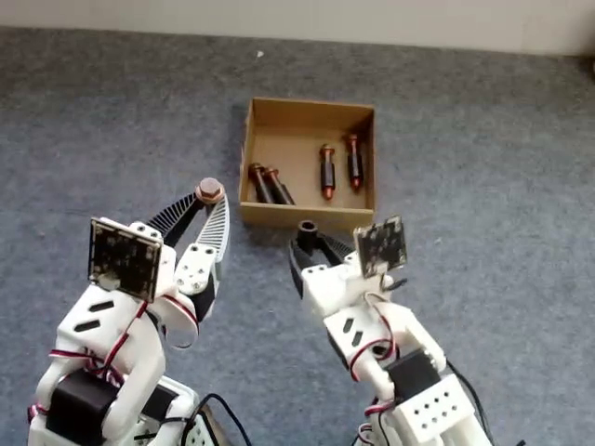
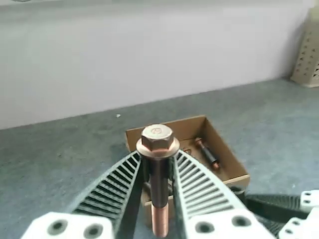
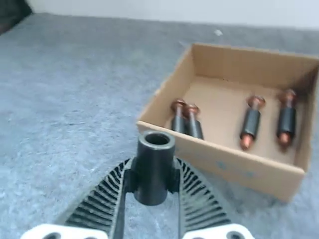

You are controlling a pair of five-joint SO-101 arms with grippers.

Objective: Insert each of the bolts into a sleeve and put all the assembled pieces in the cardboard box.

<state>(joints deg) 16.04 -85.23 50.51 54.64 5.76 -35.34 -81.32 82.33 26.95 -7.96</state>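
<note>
High view: we log left fingers gripping an upright bolt | right fingers gripping an upright sleeve, bore up | sleeve at 4 o'clock from bolt, apart.

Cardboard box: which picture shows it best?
The high view: the brown cardboard box shows whole, all four walls. The right wrist view crops one corner; in the left wrist view the copper bolt covers part.

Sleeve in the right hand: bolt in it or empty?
Empty. The sleeve shows an open, dark bore, upright in the right hand; the bolt sits apart, clamped in the left hand.
</note>
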